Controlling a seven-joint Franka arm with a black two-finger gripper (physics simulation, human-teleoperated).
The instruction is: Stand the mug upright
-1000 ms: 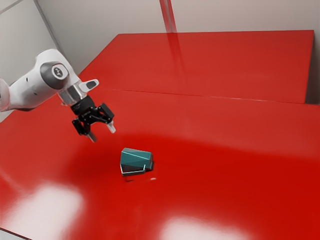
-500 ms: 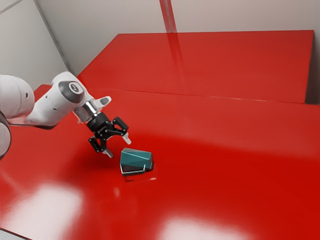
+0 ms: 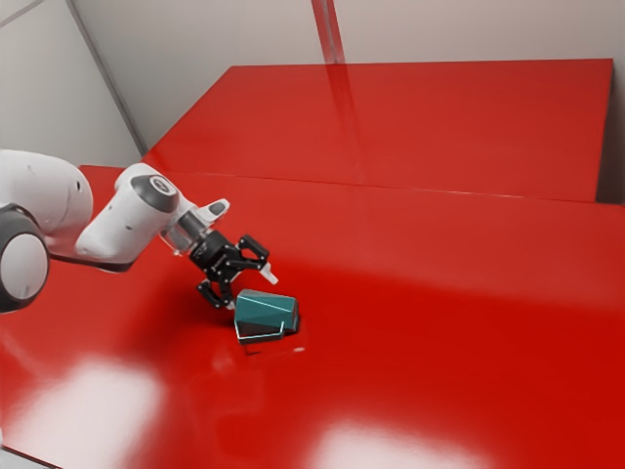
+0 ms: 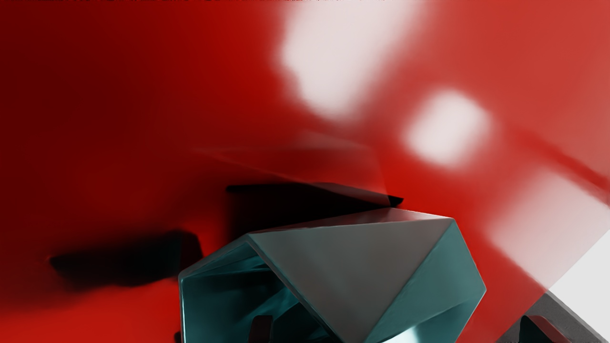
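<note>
One gripper (image 3: 250, 291), two fingers, spread wide w/ a good gap between 'em; it's got hold of nothing. Hand tilts down toward approx. 4 or 5 o'clock in the ext. view. In the wrist view one fingertip (image 4: 260, 328) overlaps the mug's open mouth, the other is out past its side; both tips are cut off by the frame edge. Can't tell if the near one touches or is inside.

One mug (image 3: 266, 315), teal, faceted, on its side just beside the gripper, at abt. 5 o'clock from it. Wide end faces roughly 9 o'clock, narrow end 3. Part of the mug's cut off in the wrist view. Thin pale line along its 6 o'clock side; can't say if that's handle or edge.

One arm (image 3: 132, 225), white & grey, coming in from 9 o'clock, its far end cut off.

Under it all, glossy red table (image 3: 439, 342), w/ 2 big glare patches in the ext. view, at abt. 8 and 5 o'clock; the latter's cut off. Pale walls (image 3: 469, 29) behind, at 12.
</note>
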